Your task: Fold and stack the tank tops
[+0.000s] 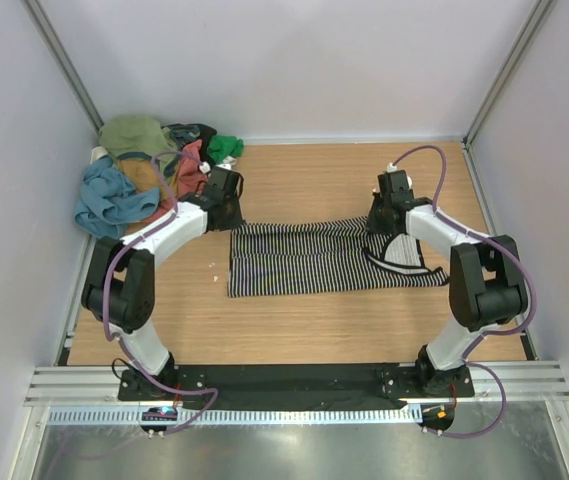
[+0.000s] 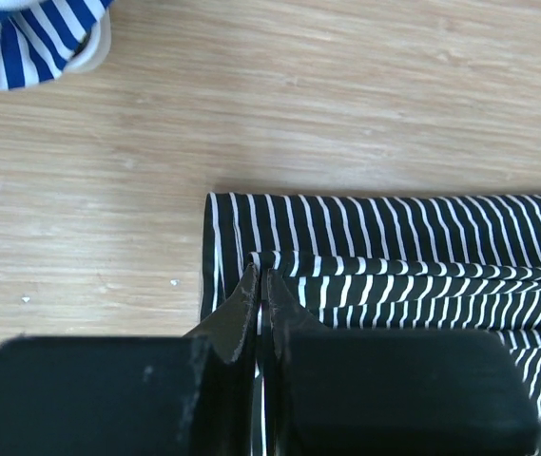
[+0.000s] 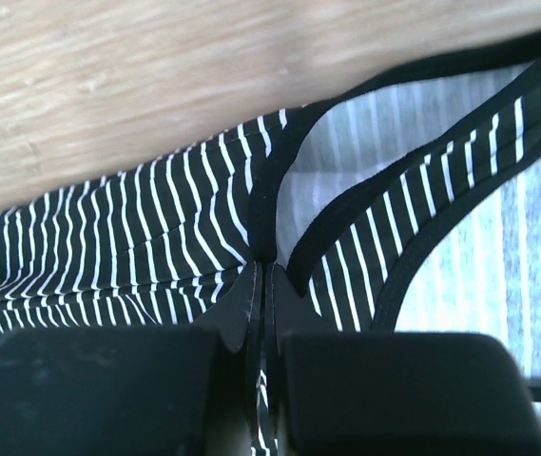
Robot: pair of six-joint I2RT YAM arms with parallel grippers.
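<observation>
Claws and garment, seen from overhead and from both wrists. At centre, the striped tank top (image 1: pixel 304 258), black with thin white stripes, lies on the wooden table (image 1: pixel 294 330). It is stretched sideways between my two arms, with its hem end toward my left and its straps and neckline toward my right. Lengthwise creases run along it.

At the far corner of the hem end, my left claw (image 2: pixel 260 285) has its jaws closed tight. A raised pleat of the striped cloth is pinched between the tips, just inside the garment's edge.

At the strap end, my right claw (image 3: pixel 262 275) is likewise closed. It pinches the black-bound edge where the striped body meets an armhole opening, and a strap runs off beside the tips.

In the far left corner of the table, the remaining tank tops (image 1: pixel 149 170) form a loose heap, apart from the striped one. An olive top (image 1: pixel 134 133) lies at the back and a teal-blue top (image 1: pixel 109 198) nearest the left wall. A coral top (image 1: pixel 192 170) and a green top (image 1: pixel 226 148) lie on the side toward my left arm.

In the left wrist view, a bit of blue-and-white striped cloth (image 2: pixel 23 38) rests on the wood beyond the garment, not touching it.
</observation>
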